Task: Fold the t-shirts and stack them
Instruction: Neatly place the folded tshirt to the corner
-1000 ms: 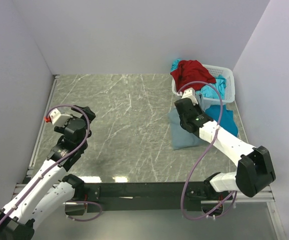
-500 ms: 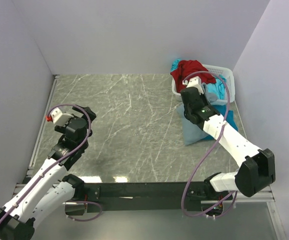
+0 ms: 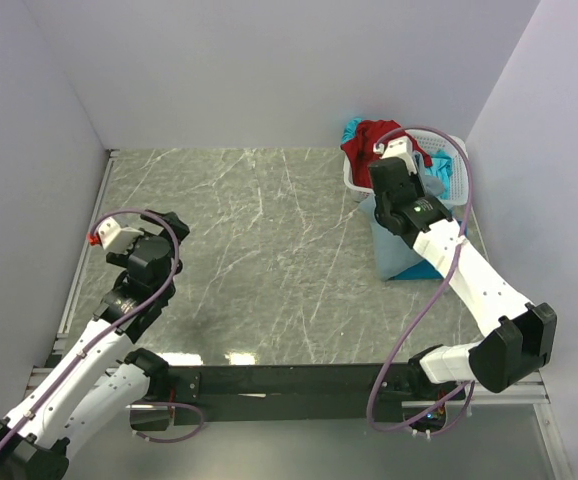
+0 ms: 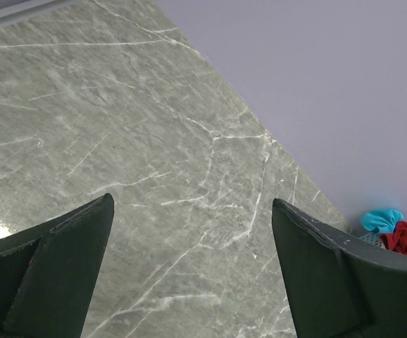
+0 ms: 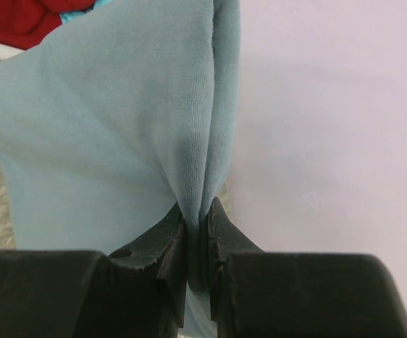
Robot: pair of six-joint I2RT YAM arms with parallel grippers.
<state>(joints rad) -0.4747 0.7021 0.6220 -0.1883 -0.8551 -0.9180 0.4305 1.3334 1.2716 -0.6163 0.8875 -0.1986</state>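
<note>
Right gripper point(image 5: 196, 215) pinches a fold of the grey-blue t-shirt point(image 5: 112, 120) — left gripper point(image 4: 193, 204) gapes wide above the table point(image 4: 119, 105).

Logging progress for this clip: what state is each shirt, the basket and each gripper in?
Grey-blue shirt: unfolded, hanging from right gripper.
Red shirt: crumpled in basket.
Turquoise shirt: crumpled in basket.
Basket: upright, holding shirts.
Left gripper: open, empty.
Right gripper: shut on grey-blue shirt.

A white plastic lattice basket point(image 3: 456, 172) stands at the far right of the grey veined tabletop point(image 3: 259, 230). Pale lilac walls point(image 3: 269, 70) surround it.
</note>
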